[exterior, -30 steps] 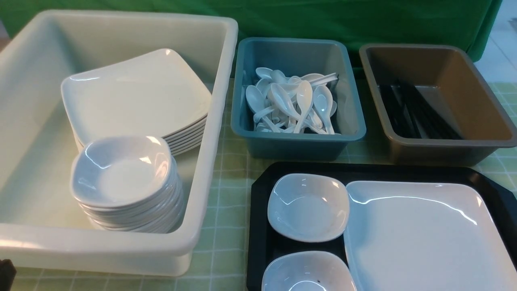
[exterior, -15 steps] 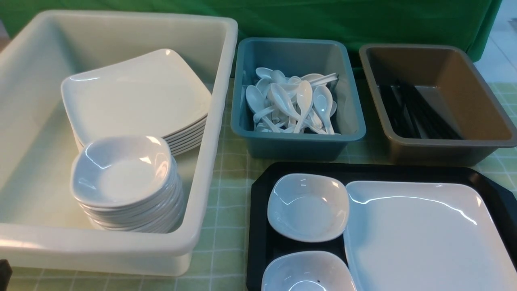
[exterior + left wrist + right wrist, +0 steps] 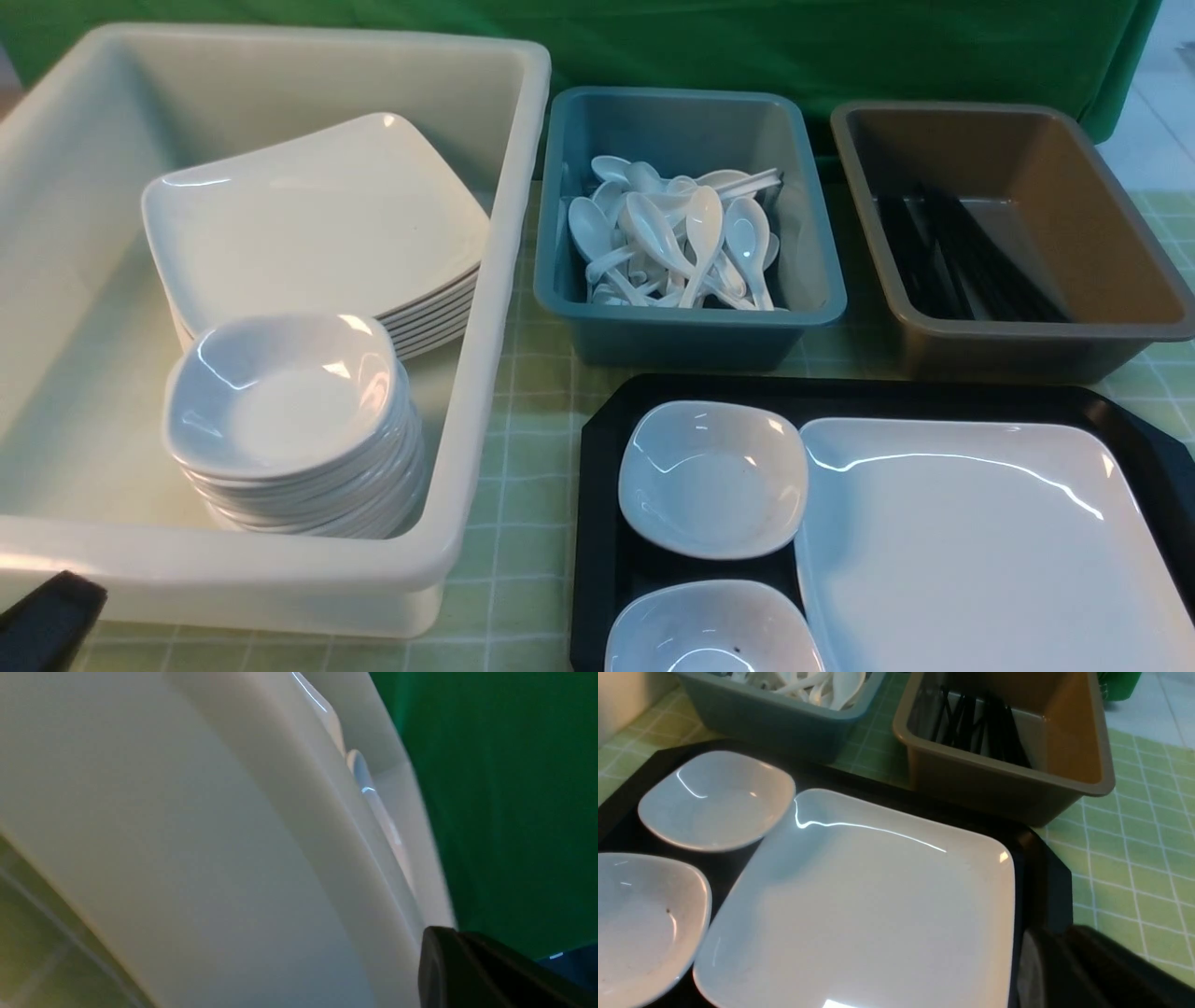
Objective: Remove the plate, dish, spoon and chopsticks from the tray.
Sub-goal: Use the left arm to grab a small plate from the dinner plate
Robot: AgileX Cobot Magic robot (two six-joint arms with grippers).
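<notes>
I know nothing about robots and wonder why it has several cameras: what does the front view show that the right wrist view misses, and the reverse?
Front only: stacked plates and stacked bowls inside the cream tub. Right wrist only: the broad checked cloth right of the tray. Both: tray, plate, two small bowls, spoon tub, chopstick tub.

The plate (image 3: 990, 560) and small bowls (image 3: 714, 481) are glossy white with bright highlights. The tray (image 3: 840, 390) is dull black plastic. The cream tub (image 3: 280, 579), blue-grey tub (image 3: 691, 341) and brown tub (image 3: 1018, 355) look like smooth, matt plastic, and the checked green cloth (image 3: 523, 523) looks matt.
</notes>
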